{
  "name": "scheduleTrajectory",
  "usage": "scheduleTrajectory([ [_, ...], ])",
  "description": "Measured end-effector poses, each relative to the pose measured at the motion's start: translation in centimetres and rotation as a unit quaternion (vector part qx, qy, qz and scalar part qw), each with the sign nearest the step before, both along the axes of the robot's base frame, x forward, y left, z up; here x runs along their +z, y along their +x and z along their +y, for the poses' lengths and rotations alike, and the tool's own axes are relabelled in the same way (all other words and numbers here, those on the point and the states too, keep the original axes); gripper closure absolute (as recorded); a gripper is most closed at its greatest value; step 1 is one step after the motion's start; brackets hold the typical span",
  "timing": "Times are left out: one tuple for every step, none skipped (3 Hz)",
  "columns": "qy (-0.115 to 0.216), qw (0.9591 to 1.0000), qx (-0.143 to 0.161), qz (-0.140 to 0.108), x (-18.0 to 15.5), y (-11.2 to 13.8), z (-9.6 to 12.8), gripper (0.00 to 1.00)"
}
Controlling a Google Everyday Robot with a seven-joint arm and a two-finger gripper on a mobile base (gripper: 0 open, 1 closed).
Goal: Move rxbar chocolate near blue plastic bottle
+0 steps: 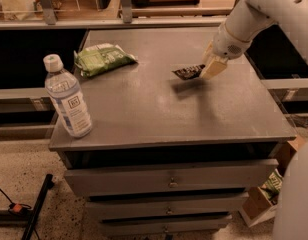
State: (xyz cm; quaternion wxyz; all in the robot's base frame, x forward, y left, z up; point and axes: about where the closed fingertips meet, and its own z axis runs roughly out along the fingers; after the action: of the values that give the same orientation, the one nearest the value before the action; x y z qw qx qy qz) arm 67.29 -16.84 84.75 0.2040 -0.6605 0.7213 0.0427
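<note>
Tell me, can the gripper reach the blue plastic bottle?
Probably yes: nothing stands between the gripper, holding the rxbar chocolate above the table, and the blue plastic bottle; the green bag lies farther back.

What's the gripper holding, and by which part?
The gripper, above the table's far right side, grips the chocolate bar by its right end.
</note>
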Motion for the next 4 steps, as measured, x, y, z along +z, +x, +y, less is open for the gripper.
scheduleTrajectory([
  [-0.003, 0.9997, 0.008, -0.021, 1.7, -1.3, -0.2, 1.0],
  [-0.009, 0.9994, 0.016, -0.028, 2.3, -2.8, 0.1, 1.0],
  [-0.029, 0.9987, 0.024, -0.035, 2.4, -4.6, 1.5, 1.0],
  [-0.036, 0.9979, 0.028, -0.045, 2.8, -6.2, 3.7, 1.0],
])
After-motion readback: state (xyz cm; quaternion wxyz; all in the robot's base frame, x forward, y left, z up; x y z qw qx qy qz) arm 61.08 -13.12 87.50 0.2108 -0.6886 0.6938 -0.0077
